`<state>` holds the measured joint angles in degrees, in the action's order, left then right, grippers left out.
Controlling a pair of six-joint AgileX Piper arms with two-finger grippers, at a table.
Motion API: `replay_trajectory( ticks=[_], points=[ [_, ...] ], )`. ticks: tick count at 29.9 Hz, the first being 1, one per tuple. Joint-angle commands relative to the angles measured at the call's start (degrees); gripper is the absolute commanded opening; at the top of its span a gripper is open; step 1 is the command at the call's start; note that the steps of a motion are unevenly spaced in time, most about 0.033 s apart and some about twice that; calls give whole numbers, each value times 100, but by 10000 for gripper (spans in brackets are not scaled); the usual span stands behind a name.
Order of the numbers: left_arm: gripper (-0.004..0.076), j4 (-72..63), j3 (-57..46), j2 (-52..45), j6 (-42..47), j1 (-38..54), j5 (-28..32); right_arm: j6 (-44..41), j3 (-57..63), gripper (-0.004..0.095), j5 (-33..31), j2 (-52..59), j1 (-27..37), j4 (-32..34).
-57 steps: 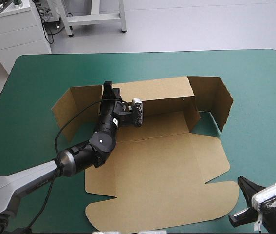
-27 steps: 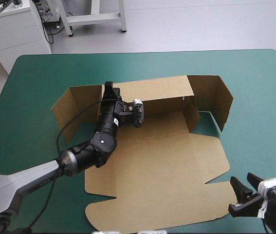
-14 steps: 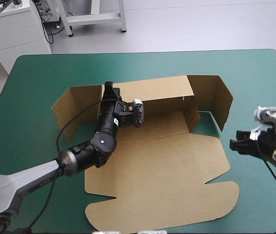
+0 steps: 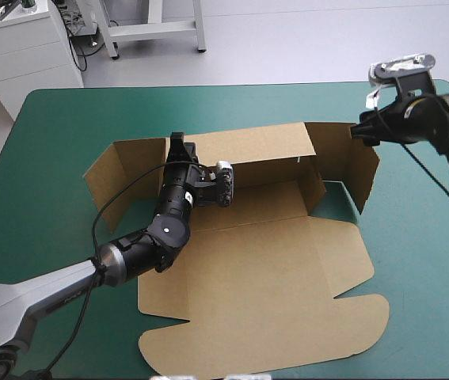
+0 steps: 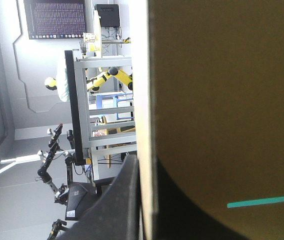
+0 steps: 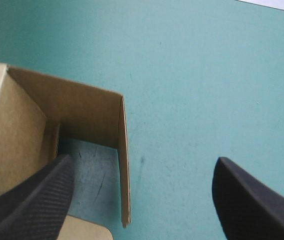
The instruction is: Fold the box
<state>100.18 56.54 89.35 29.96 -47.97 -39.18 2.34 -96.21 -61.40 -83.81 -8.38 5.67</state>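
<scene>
Now, left claw (image 4: 176, 144) clamping box (image 4: 264, 269), right claw (image 6: 143, 160) spread (above its flap (image 6: 81, 115)).

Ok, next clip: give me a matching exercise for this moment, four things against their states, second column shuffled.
Things:
1. left end effector
2. right end effector
3. lid panel
4. right side flap

States:
A. lies flat on the teal-green cover
B. open, by the far right corner of the box
C. stands upright
D. shut on the far wall

Pairs: 1-D, 2-B, 3-A, 4-C.
</scene>
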Motion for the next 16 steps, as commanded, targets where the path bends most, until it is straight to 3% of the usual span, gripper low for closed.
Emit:
replay_trajectory(
  ticks=[1, 3, 5, 16],
  points=[
    [-32, 249, 78, -138, 3, -76, 172, 718, -938, 699, -15, -456, 585, -1149],
    [-32, 249, 78, -138, 3, -76, 172, 1021, -1422, 699, -319, -906, 904, -1932],
    [-32, 249, 78, -138, 3, -76, 183, 1089, -1861, 699, -578, -1301, 1082, -2293],
    [-32, 249, 78, -138, 3, -76, 194, 970, -3293, 699, -828, -2871, 1157, -2437]
  ],
)
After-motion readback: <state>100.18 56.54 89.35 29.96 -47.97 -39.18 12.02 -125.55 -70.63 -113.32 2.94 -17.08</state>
